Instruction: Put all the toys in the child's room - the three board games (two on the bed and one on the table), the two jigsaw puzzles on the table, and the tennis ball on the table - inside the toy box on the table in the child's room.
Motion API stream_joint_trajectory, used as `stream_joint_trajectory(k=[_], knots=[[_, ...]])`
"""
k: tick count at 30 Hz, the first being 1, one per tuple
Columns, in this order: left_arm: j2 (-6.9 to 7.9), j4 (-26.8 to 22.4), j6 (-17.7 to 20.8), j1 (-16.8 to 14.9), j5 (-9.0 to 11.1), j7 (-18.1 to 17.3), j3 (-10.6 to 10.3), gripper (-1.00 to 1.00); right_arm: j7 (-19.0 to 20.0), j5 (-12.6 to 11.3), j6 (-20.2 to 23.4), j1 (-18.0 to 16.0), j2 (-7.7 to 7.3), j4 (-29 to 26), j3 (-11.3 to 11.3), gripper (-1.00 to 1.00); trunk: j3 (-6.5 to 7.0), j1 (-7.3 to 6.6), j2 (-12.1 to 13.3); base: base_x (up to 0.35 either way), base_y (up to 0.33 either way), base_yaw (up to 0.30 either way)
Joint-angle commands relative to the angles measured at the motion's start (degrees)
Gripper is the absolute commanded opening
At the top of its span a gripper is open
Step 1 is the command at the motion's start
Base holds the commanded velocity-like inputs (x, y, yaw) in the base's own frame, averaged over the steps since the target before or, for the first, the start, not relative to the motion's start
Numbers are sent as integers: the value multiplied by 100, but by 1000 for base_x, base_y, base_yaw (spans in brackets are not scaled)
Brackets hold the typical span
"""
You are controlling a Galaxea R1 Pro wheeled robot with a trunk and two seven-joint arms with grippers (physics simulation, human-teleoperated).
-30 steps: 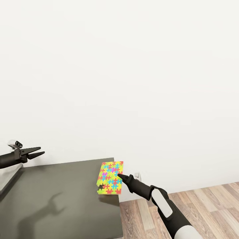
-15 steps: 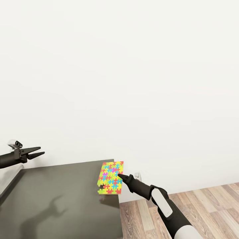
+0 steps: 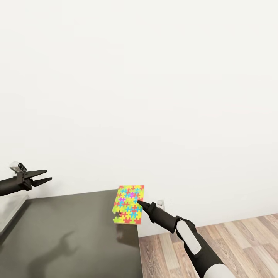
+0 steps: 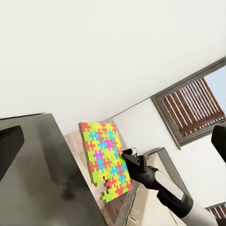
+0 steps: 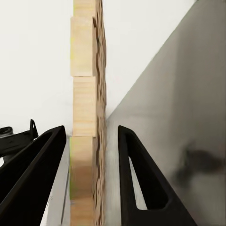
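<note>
Jigsaw puzzle [image 3: 129,204]: thin multicolour square, edge-on between the fingers of the right gripper [image 3: 138,202], apparently pinched, above the dark cabinet [image 3: 69,231] corner; carry level without squeezing harder, lest pieces split; left gripper [image 3: 43,176] parted, empty, well apart.

The jigsaw puzzle [image 3: 129,204] stands upright between the right gripper [image 3: 139,203] fingers [image 5: 141,179], above the cabinet [image 3: 73,231] edge, the left gripper [image 3: 43,176] well apart.
</note>
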Motion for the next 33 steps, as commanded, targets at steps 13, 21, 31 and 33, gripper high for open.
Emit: stream_joint_trajectory(k=[13, 21, 31, 33], knots=[[-3, 3, 72, -7, 23, -28, -43, 100, 198, -20, 17, -3, 6, -6, 18, -100, 228, -286, 519, 0, 0, 0], [-10, 3, 103, -7, 23, -28, -43, 100, 173, -19, 23, -3, 8, -8, 23, -100, 371, -462, 840, 0, 0, 0], [-40, -6, 121, -7, 23, -28, -41, 100, -76, -8, 59, -9, 11, 4, 15, -100, 551, -681, 1241, -83, 0, 0], [-44, -6, 123, -7, 23, -28, -42, 100, -301, -13, 58, -11, 10, -2, 1, -100, 587, -725, 1321, -21, 0, 0]])
